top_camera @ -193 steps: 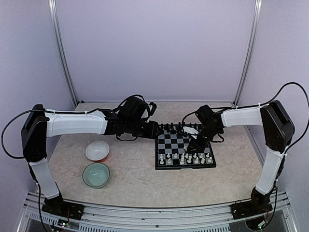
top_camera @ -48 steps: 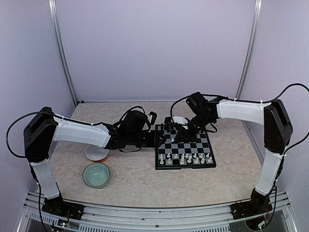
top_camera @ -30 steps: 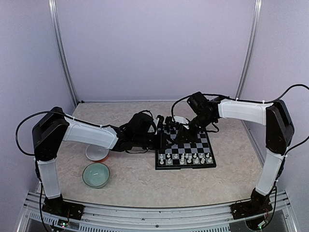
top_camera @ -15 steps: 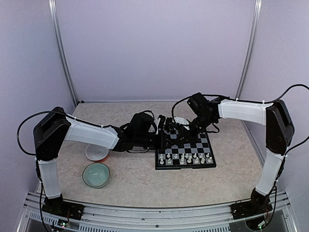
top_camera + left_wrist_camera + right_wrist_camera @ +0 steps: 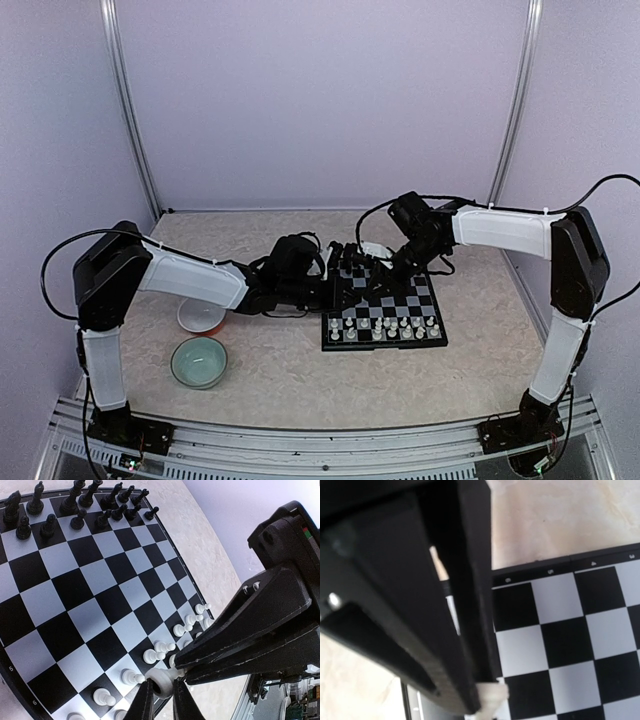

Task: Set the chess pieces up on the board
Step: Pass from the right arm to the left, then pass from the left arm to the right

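Seen from overhead, both arms reached in low over the left part of the board [image 5: 383, 343], meeting near the middle of its 9 o'clock side. The left wrist view showed the meeting closely: the left gripper [image 5: 160, 692] had its two fingers pressed against either side of the round base of a white piece [image 5: 160, 681], which lay on its side in the air above the squares. The right gripper [image 5: 182, 670], coming in from 3 o'clock in that view, was clenched on the other end of the same piece, so both grippers grasped it at once (the right wrist view showed only a pale scrap of it at the fingertips). The black pieces [image 5: 80, 517] stood in two rows along the board's 12 o'clock edge. The white pieces [image 5: 385, 328] stood in two rows along its 6 o'clock edge. On the table [image 5: 290, 385], a white bowl [image 5: 198, 318] sat toward 9 o'clock from the board, partly under the left arm. A pale green bowl [image 5: 198, 360] sat just beside it at its 6 o'clock.
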